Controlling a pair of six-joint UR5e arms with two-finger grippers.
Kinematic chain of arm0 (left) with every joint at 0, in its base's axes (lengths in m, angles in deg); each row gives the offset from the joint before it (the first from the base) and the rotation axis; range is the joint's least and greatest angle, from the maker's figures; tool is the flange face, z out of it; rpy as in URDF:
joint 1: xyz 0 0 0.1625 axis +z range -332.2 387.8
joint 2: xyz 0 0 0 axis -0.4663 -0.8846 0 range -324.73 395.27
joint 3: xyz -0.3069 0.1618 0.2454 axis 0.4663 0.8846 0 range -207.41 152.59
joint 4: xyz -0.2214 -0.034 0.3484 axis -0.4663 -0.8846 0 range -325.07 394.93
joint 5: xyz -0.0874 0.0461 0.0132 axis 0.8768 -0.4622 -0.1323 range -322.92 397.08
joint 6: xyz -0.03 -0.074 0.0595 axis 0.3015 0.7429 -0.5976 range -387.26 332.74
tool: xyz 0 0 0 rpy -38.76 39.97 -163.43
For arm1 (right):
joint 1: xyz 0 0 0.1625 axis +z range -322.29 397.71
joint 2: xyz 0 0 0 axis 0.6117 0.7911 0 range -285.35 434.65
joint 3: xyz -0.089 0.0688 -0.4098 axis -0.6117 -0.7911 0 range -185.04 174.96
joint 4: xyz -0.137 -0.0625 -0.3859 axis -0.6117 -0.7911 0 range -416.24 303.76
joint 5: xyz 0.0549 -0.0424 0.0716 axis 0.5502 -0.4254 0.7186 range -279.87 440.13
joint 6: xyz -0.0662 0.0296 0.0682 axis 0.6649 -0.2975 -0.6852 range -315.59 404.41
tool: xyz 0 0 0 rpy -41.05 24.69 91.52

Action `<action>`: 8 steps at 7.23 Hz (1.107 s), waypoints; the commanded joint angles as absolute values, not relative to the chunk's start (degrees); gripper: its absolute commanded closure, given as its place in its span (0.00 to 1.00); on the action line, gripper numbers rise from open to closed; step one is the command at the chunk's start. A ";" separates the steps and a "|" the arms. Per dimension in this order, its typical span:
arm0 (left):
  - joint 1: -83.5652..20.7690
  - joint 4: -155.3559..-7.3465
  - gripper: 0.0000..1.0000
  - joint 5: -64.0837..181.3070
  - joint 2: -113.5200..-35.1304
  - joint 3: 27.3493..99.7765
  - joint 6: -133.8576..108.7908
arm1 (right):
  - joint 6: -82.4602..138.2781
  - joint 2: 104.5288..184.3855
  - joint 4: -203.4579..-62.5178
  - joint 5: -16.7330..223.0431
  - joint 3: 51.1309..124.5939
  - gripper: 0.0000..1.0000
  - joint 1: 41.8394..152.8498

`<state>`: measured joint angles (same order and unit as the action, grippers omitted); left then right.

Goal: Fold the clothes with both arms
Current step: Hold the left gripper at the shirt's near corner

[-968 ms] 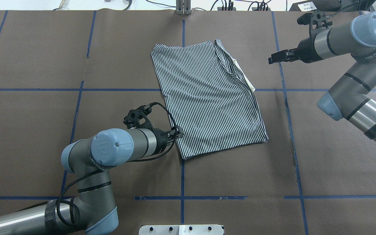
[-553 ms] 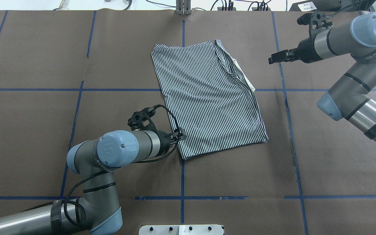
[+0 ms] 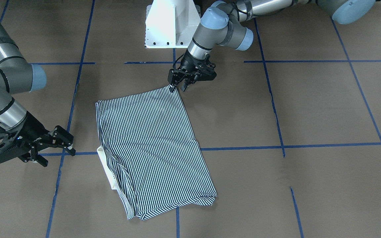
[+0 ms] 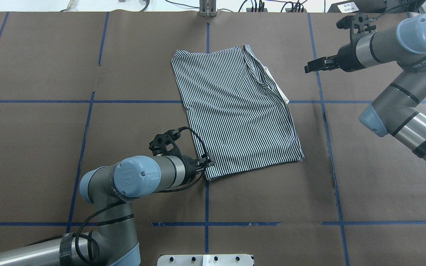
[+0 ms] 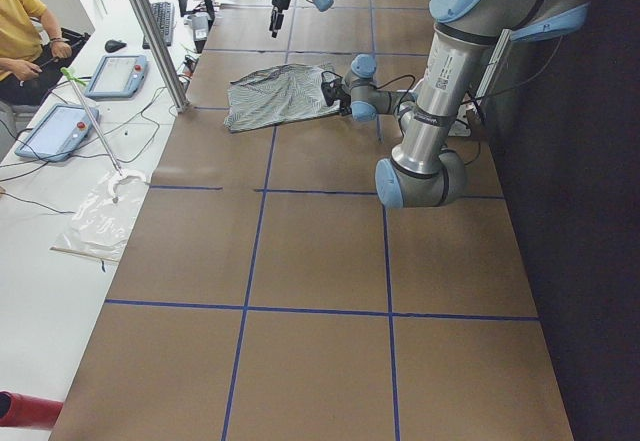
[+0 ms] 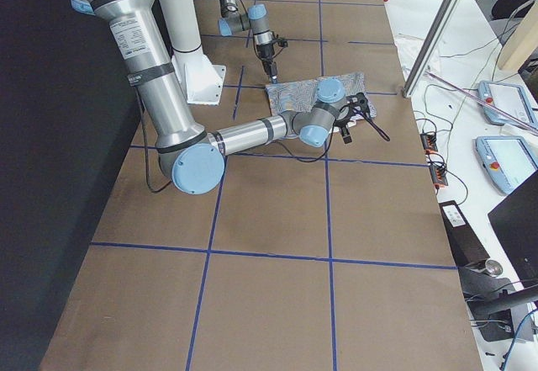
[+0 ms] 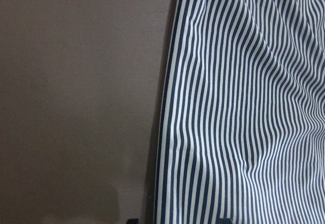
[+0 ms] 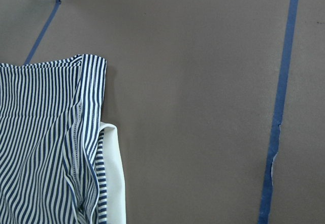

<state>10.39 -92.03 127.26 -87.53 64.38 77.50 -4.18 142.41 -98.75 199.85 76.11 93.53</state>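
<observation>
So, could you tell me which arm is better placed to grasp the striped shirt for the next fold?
The left, I'd say. The left gripper sits open at the shirt's near corner, straddling its edge. The right gripper hangs open off the collar side, clear of the cloth.

Left pincer (image 3: 177,88) low, right pincer (image 3: 59,158) aloft, both with jaws apart.
</observation>
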 commanded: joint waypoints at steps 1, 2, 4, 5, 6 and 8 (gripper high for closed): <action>11.09 -92.07 0.46 126.91 -87.60 64.35 77.50 | -4.11 142.41 -98.78 199.84 76.08 0.00 93.52; 11.36 -92.07 0.52 126.21 -87.69 64.35 77.59 | -4.11 142.41 -98.78 199.75 76.08 0.00 93.52; 11.36 -92.07 0.53 126.20 -87.87 64.35 77.59 | -4.11 142.50 -98.78 199.84 75.99 0.00 93.52; 11.36 -92.07 0.53 126.11 -87.87 64.35 77.59 | -4.02 142.50 -98.78 199.84 75.73 0.00 93.52; 11.45 -92.07 0.53 126.20 -87.78 64.35 77.50 | -4.02 142.50 -98.78 199.84 75.73 0.00 93.52; 11.80 -92.07 0.53 126.11 -87.78 64.35 77.41 | -4.02 142.50 -98.78 199.84 75.64 0.00 93.52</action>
<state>11.55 -92.07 126.18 -87.79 64.35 77.49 -4.02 142.50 -98.78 199.84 75.68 93.52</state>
